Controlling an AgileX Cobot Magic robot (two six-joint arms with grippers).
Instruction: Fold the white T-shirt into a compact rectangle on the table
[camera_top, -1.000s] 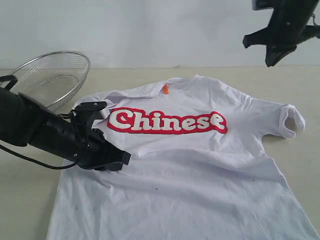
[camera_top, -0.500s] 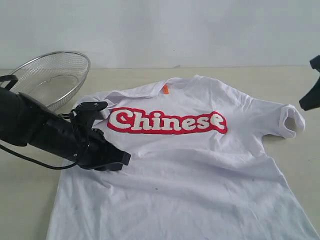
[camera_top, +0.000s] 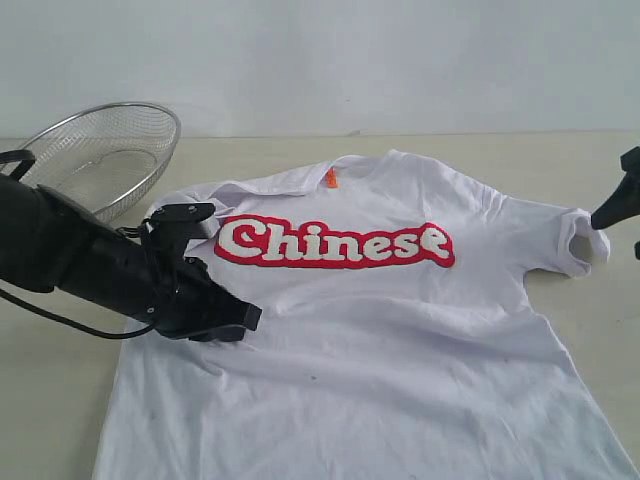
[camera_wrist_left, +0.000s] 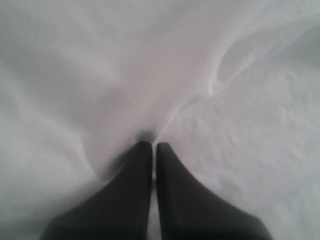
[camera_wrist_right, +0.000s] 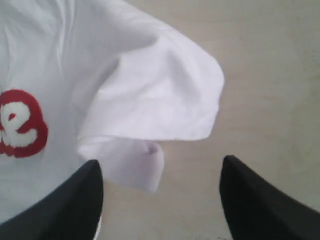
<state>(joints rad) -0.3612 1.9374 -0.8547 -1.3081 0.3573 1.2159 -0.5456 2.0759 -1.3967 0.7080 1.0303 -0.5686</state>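
The white T-shirt (camera_top: 380, 330) lies face up on the table (camera_top: 40, 400), its red "Chinese" lettering (camera_top: 335, 243) showing and an orange tag at the neck. My left gripper (camera_top: 245, 318) lies low on the shirt's left side. In the left wrist view it (camera_wrist_left: 153, 146) is shut, and the cloth (camera_wrist_left: 250, 100) puckers into its tips. My right gripper (camera_top: 610, 210) hangs at the right edge, just beside the curled right sleeve (camera_top: 583, 240). In the right wrist view it (camera_wrist_right: 160, 167) stands open above the sleeve's folded edge (camera_wrist_right: 150, 90) and bare table (camera_wrist_right: 270, 75).
A silver wire-mesh basket (camera_top: 100, 155) stands at the back left, close behind my left arm. A black cable trails from that arm over the table. A pale wall runs along the table's far edge.
My right gripper has dropped from high at the upper right down to the right sleeve, and its jaws have spread apart. The left arm and the shirt have not moved.
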